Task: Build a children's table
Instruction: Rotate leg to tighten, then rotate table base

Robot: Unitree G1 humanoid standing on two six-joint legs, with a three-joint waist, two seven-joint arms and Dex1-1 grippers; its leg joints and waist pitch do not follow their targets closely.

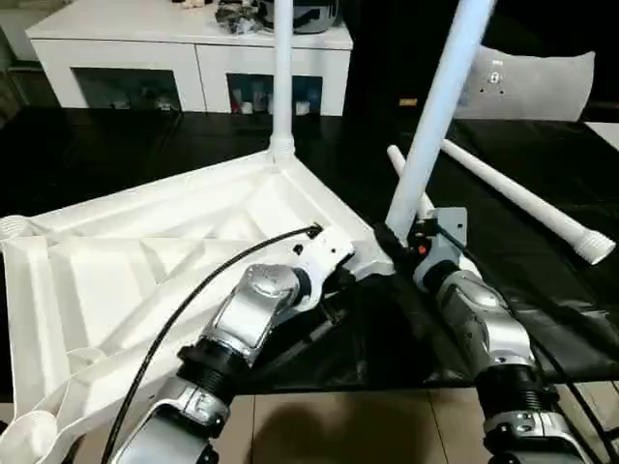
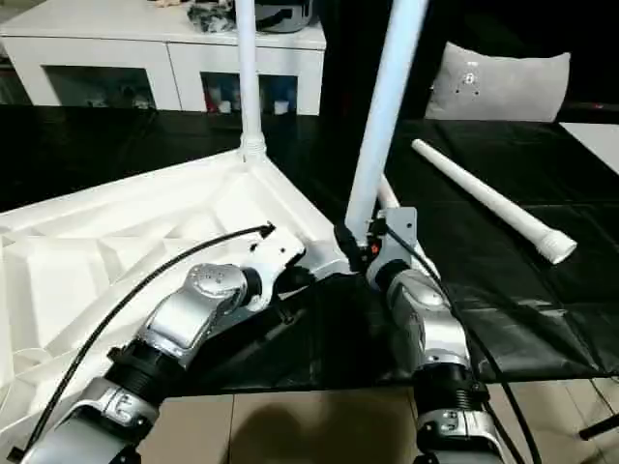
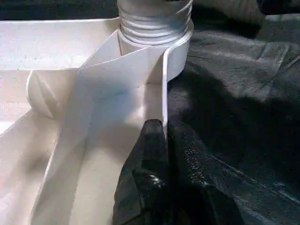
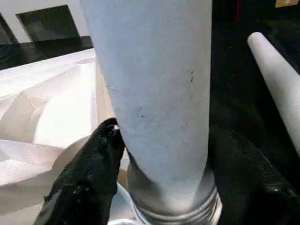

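I am looking down at the large square white plastic table top [image 1: 145, 261], which is lying ribbed underside up on the black sheet [image 1: 542, 280], one corner pointing away from me toward the white cabinet with glass doors [image 1: 193, 58]. At that far corner one long tapered white plastic leg [image 1: 282, 77] is standing upright in its socket, its long axis vertical. At the corner nearest my right arm a second white leg [image 1: 440, 106] is rising from its round corner socket [image 3: 180, 51], leaning a little to the right as it goes up, its threaded end showing just above the socket rim. My right gripper [image 4: 161, 178] is sitting around the base of this leg, one black finger on each side and clamped against it. My left gripper [image 3: 150, 154] is gripping the top's edge wall, one finger on each side of it, just beside that same socket. A third white leg [image 1: 522, 203] is lying flat on the sheet to the right, its thick end nearest me, with another [image 1: 411, 184] partly hidden behind the leaning one. A pale grey cushion [image 1: 537, 82] is sitting beyond.
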